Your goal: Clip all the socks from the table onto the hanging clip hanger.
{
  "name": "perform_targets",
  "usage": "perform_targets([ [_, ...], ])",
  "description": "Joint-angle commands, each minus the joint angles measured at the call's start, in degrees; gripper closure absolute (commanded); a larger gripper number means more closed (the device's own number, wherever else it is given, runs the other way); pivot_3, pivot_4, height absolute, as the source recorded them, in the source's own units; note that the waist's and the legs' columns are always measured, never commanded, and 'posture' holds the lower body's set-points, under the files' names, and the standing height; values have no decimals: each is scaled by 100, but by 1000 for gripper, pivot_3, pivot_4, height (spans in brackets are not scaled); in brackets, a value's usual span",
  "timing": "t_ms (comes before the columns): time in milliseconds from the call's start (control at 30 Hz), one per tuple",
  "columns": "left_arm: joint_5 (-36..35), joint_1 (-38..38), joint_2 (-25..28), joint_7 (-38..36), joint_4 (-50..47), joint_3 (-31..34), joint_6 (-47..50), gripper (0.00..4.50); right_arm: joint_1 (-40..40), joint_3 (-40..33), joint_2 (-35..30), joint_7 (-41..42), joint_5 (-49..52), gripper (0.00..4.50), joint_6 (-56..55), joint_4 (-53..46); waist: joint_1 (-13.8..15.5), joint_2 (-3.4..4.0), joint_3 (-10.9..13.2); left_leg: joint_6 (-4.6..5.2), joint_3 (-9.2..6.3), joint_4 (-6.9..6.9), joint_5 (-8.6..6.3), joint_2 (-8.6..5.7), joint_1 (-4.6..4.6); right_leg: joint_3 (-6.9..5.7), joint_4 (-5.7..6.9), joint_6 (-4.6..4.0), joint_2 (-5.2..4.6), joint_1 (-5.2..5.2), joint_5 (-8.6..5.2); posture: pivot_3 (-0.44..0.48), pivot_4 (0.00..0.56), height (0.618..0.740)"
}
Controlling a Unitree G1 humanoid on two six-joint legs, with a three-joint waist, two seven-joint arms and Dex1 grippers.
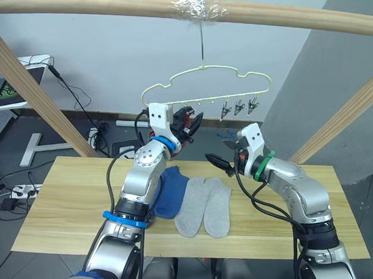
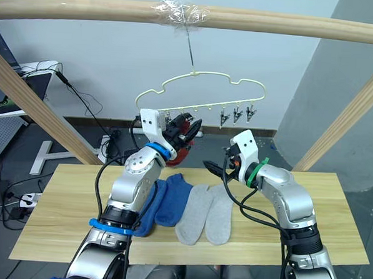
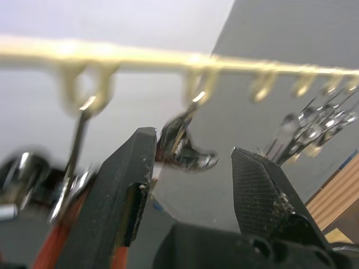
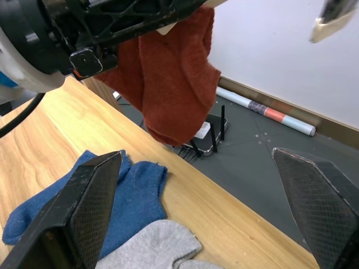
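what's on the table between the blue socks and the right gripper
The two light grey socks lie side by side there on the table, next to the blue socks, with the right gripper above; head views.

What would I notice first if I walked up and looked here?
The left pincer raised at the hanger, with red socks dangling beside it. Behind it, the hanger dangles from a wooden beam. On the table below lie blue socks and grey socks, with the right pincer open above them.
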Motion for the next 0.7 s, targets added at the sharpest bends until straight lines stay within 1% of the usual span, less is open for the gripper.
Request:
perform_targets([
  [33, -89, 70, -76, -122, -244, 0, -11, 2038, 17, -119, -12, -26, 121, 0, -49, -260, -2, 0, 0, 0, 0, 0, 0, 1, 0, 0, 0, 0, 0, 0, 0, -66, 204, 740],
  [133, -248, 153, -131, -218, -381, 35, 116, 2038, 13, -129, -3, -50, 130, 0, -48, -245, -1, 0, 0, 0, -1, 0, 0, 0, 0, -1, 1, 0, 0, -1, 0, -63, 204, 740],
  [367, -127, 228, -78, -82, -469, 96, 143, 2038, -15, -131, -11, -36, 134, 0, -64, -223, -1, 0, 0, 0, -1, 2, 0, 0, 0, -1, 5, 0, 0, 0, 0, -58, 204, 740],
  [567, 190, 205, -30, 153, -387, 104, -106, 2038, -61, -225, 36, 5, 272, 0, -97, -327, 0, 0, 0, 0, -1, 2, 0, 0, 0, -1, 4, 0, 0, 0, 0, -58, 204, 740],
  [700, 452, 195, -3, 198, -371, -6, -354, 2038, -66, -259, 27, 156, 488, 0, -134, -521, 2, 0, 0, 0, 0, 3, 0, 0, 0, 0, 4, 0, 0, 0, 0, -60, 205, 740],
])
